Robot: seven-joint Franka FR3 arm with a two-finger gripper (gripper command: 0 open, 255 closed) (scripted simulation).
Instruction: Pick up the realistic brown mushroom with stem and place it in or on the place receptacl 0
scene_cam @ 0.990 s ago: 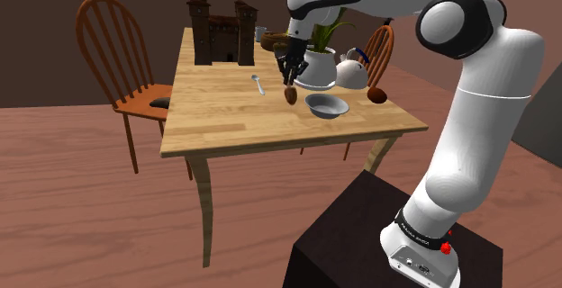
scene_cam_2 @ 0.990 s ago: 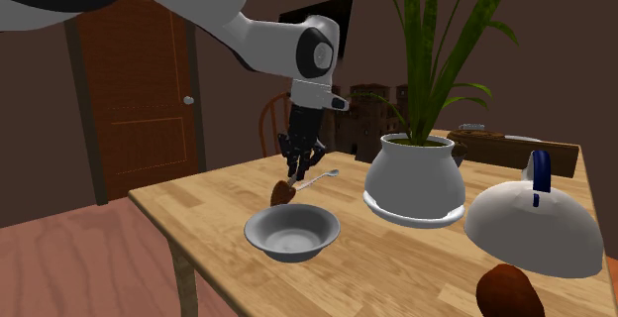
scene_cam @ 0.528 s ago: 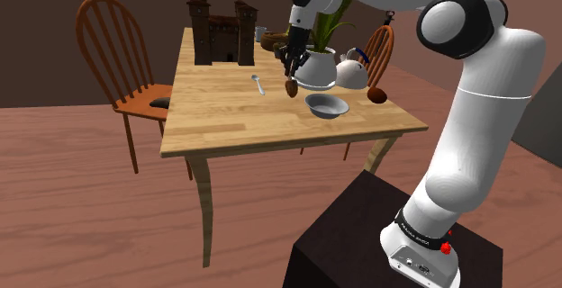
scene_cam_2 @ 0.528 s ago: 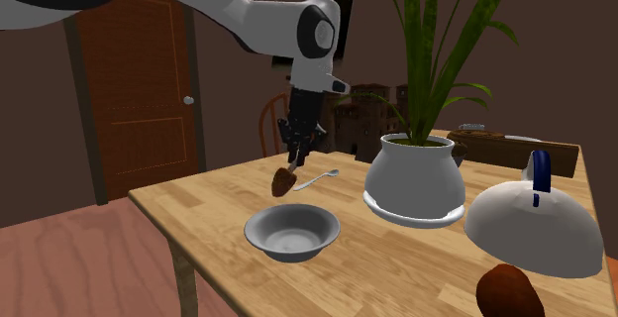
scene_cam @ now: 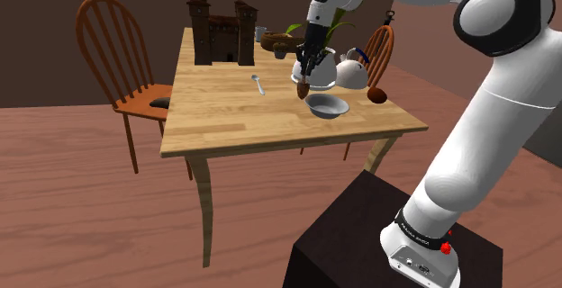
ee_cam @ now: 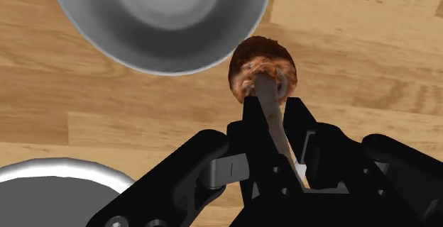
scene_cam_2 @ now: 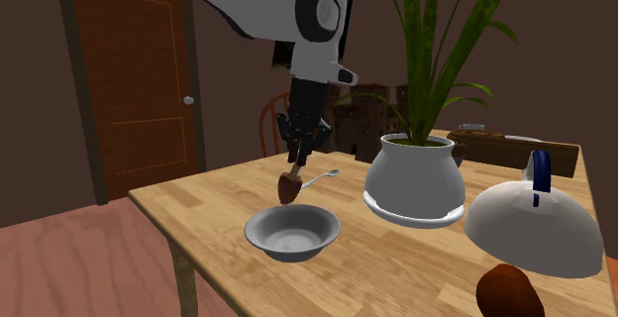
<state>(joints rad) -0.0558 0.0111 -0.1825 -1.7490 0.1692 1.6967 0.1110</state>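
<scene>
A brown mushroom (ee_cam: 261, 73) with a pale stem hangs cap-down from my gripper (ee_cam: 272, 113), which is shut on the stem. In the shoulder view the gripper (scene_cam: 304, 72) holds the mushroom (scene_cam: 303, 88) above the wooden table, just beside the rim of the grey bowl (scene_cam: 326, 106). In the second exterior view the mushroom (scene_cam_2: 290, 188) hovers over the far edge of the bowl (scene_cam_2: 292, 232), below the gripper (scene_cam_2: 298, 157). The bowl (ee_cam: 163, 20) holds nothing.
A white plant pot (scene_cam_2: 413, 178) on a saucer stands close behind the bowl, with a white domed lid (scene_cam_2: 535, 228) and a brown lump (scene_cam_2: 505, 290) beside it. A spoon (scene_cam: 258, 84), a dark castle model (scene_cam: 221, 32) and a wooden chair (scene_cam: 126, 61) lie further off.
The gripper has carried the mushroom toward the shoulder view's right, from over the open table to the bowl's rim, and a little higher.
</scene>
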